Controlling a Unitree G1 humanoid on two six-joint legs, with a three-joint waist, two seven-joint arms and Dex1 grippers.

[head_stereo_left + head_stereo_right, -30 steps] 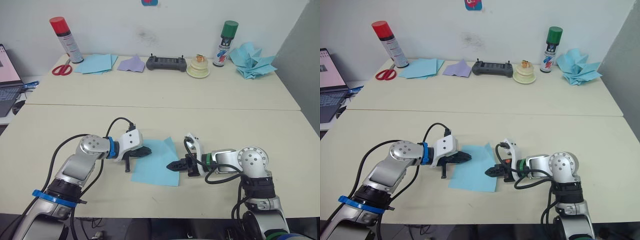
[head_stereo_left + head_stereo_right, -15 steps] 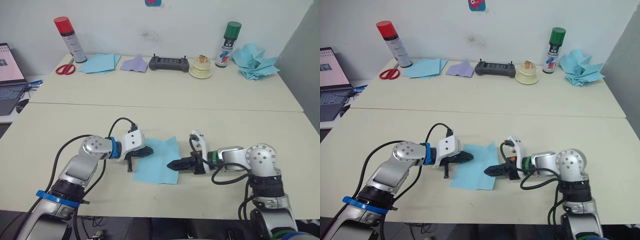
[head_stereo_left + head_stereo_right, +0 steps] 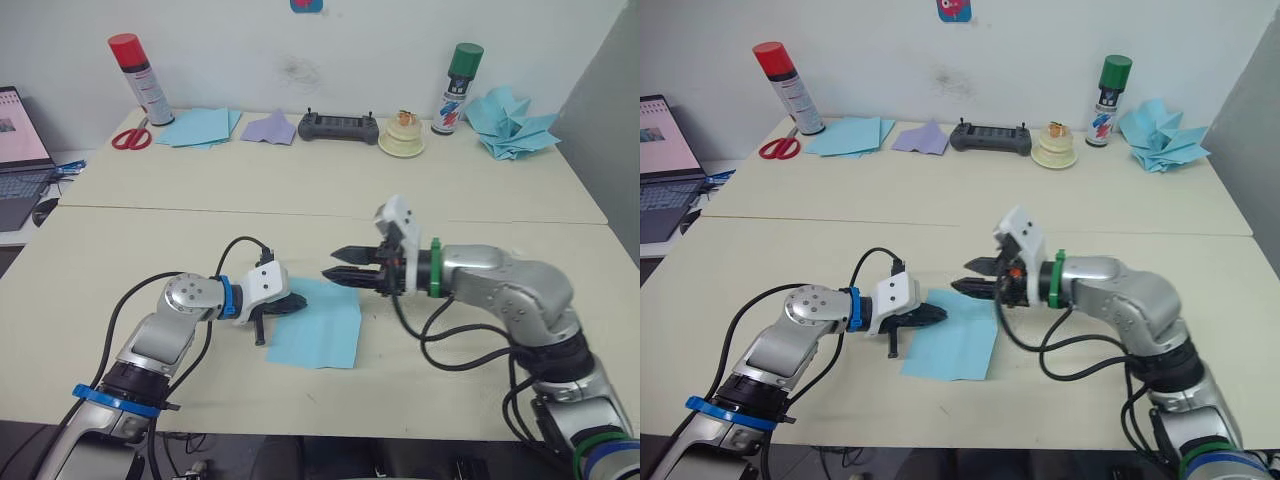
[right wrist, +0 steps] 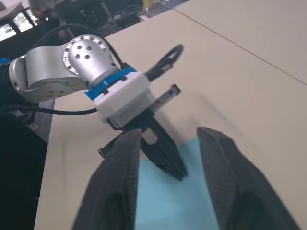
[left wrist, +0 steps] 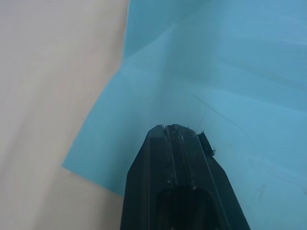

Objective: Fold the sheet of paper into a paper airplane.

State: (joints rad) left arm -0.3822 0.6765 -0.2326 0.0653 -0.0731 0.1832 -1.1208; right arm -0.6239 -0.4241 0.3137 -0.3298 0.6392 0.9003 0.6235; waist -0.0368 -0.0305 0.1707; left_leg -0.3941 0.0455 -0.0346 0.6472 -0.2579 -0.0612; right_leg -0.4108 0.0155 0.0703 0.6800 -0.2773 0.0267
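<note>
The sheet of paper (image 3: 320,327) is light blue and lies flat on the near table, with a faint crease and a folded layer along its far-left part (image 5: 158,28). My left gripper (image 3: 294,303) is shut, its tip resting on the sheet's left edge; in the left wrist view the closed fingertips (image 5: 175,132) sit on the blue surface. My right gripper (image 3: 330,265) hangs open above the sheet's far right corner, pointing toward the left gripper (image 4: 165,160), clear of the paper. The paper airplane is not folded yet.
Along the far table stand a red spray can (image 3: 134,78), scissors (image 3: 127,138), a stack of blue sheets (image 3: 195,127), a lavender paper piece (image 3: 268,127), a black controller (image 3: 338,127), a cream roll (image 3: 402,136), a green spray can (image 3: 455,88) and a heap of blue darts (image 3: 515,122). A laptop (image 3: 20,140) sits at far left.
My right gripper has lifted off the sheet's right edge, risen, moved toward the far side and opened. The sheet's raised far corner now lies flat. The left gripper has stayed put.
</note>
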